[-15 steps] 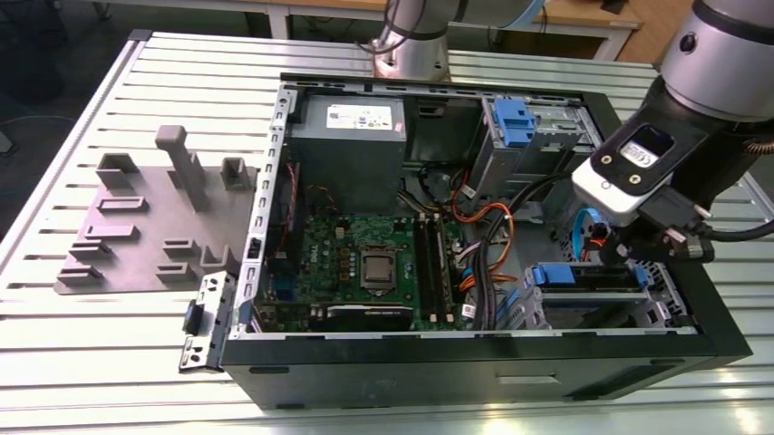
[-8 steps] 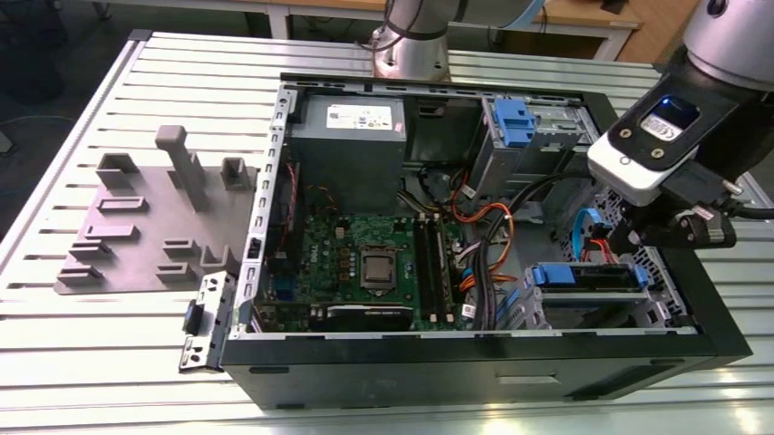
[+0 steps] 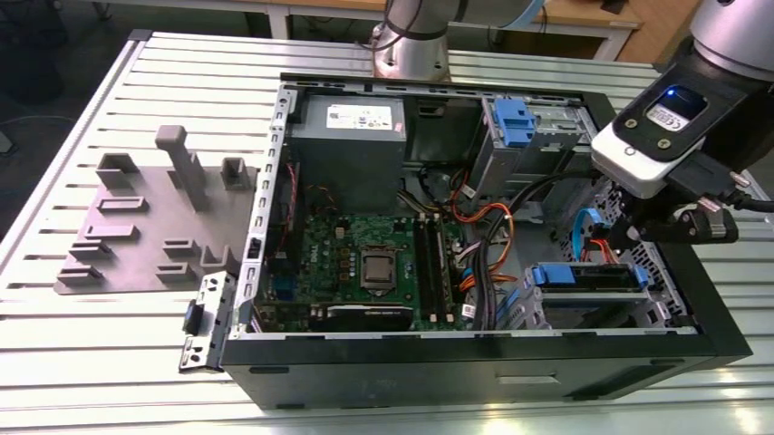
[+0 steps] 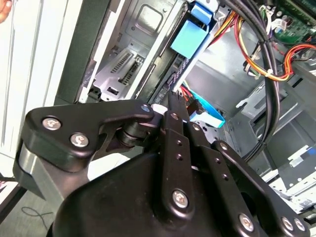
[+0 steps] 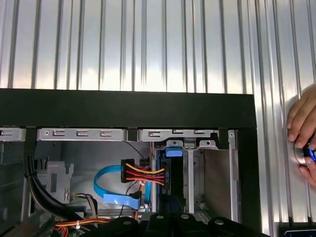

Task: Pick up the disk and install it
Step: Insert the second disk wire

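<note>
The disk [image 3: 586,276] lies in the drive bay at the front corner of the open computer case [image 3: 484,349], on the exterior view's right, with its blue carrier frame showing. In the first wrist view the disk [image 5: 174,152] stands edge-on in its metal bay. The second wrist view shows the disk's blue frame [image 4: 190,39] just beyond the fingertips. My gripper [image 3: 659,234] hangs over the case's right wall, just above the disk. Its black fingers [image 4: 173,128] are drawn together, so the gripper [image 4: 173,101] is shut with its tips at the disk's near end. The gripper [image 5: 171,216] lines up with the bay.
A grey power supply box [image 3: 348,136] and a blue latch with its metal cage [image 3: 514,122] sit at the case's back. Orange and black cables [image 3: 484,227] run beside the bay. A grey fixture plate [image 3: 145,227] lies on the slatted table. A person's hand [image 5: 302,128] rests on the table.
</note>
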Robot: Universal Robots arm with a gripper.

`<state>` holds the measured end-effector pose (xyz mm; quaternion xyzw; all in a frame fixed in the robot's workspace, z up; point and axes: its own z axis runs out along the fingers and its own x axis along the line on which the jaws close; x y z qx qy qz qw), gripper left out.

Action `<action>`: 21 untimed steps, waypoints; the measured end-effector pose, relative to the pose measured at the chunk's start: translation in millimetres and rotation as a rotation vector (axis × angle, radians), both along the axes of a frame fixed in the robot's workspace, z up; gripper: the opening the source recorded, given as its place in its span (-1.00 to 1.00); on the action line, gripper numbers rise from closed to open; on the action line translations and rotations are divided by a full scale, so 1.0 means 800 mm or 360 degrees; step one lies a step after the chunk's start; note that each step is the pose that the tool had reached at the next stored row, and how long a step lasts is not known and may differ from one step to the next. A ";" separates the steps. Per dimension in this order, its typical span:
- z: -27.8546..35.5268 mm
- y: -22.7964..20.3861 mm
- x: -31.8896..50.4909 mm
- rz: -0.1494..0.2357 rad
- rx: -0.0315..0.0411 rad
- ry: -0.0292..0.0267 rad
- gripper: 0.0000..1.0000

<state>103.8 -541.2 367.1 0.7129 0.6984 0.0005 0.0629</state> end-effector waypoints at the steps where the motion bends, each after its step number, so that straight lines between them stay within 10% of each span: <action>1: 0.0001 0.0005 0.000 0.0000 0.0000 0.00056 -0.79; 11: 0.0001 0.0163 0.000 0.0000 0.0001 0.00355 -0.79; 21: 0.0001 0.0186 0.001 0.0000 -0.0002 0.00400 -0.77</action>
